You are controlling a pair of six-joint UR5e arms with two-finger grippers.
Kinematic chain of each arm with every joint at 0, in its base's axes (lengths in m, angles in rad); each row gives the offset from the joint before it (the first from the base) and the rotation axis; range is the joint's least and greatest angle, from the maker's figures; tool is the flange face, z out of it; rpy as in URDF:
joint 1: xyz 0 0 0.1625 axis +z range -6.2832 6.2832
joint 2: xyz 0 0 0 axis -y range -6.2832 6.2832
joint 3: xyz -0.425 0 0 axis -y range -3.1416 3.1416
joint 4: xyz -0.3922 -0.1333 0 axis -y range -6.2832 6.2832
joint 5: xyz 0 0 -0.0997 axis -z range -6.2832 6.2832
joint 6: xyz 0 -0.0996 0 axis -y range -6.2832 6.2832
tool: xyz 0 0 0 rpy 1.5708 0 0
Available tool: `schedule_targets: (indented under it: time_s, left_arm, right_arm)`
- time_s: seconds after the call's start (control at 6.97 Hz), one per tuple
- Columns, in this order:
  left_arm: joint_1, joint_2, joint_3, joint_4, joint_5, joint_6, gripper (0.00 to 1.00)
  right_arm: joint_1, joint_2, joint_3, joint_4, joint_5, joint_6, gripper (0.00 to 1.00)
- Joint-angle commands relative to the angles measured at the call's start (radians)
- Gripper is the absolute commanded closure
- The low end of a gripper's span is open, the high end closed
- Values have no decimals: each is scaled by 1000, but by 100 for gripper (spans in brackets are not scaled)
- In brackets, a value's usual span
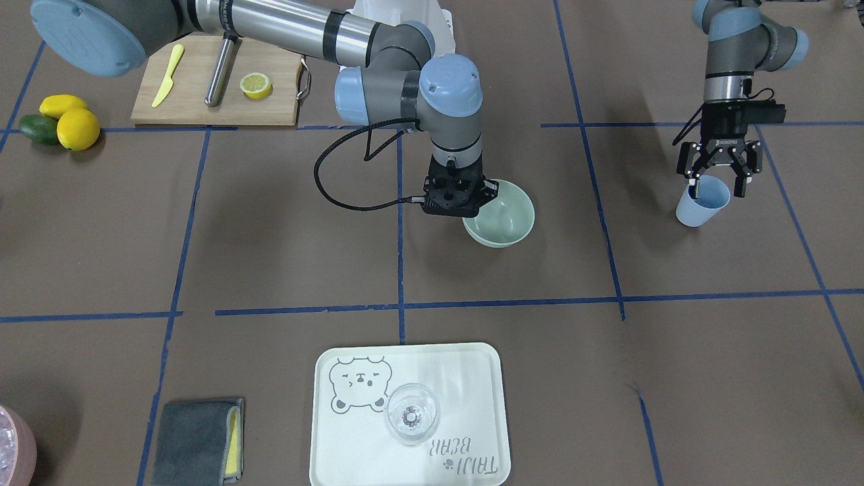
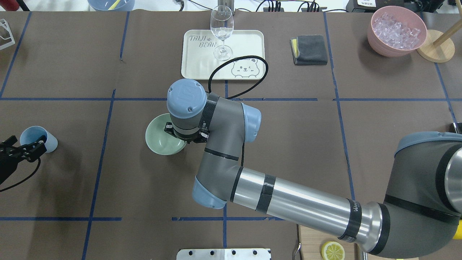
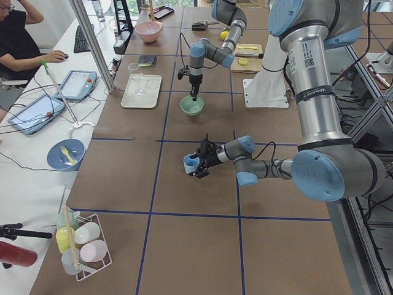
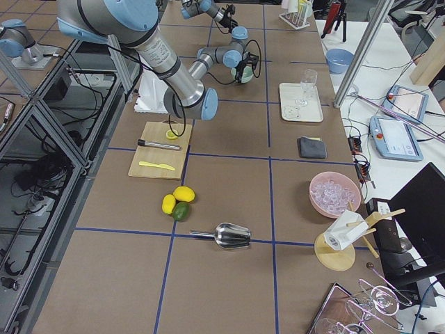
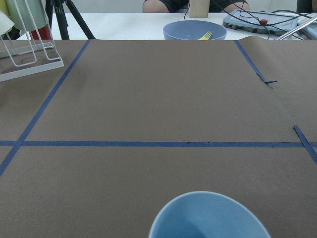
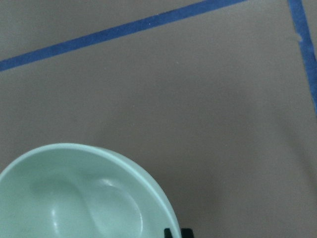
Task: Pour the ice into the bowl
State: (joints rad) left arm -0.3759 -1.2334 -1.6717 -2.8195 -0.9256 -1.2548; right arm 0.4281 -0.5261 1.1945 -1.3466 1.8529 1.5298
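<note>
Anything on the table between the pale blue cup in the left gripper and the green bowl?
Nothing visible: bare table between the cup and the bowl. But the right gripper sits at the bowl's rim, partly over it.

Brown blue-taped table (image 1: 270, 256)

Front and overhead cameras faced each other, looking down; both showed the bowl (image 1: 503, 219), which the right wrist view saw close.
</note>
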Motion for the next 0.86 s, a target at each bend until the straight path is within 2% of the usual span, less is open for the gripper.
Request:
schedule_targets:
  time_s: [0.0, 0.43, 0.72]
  left_arm:
    - [3, -14, 13, -2, 11, 3, 0]
    - [-1, 0, -8, -3, 7, 15, 0]
    - [-9, 55, -84, -6, 7, 93, 0]
  right_arm:
    - [-12, 18, -4, 3, -1, 12, 100]
    - [-9, 21, -3, 4, -1, 12, 100]
    - [-9, 20, -3, 4, -1, 10, 100]
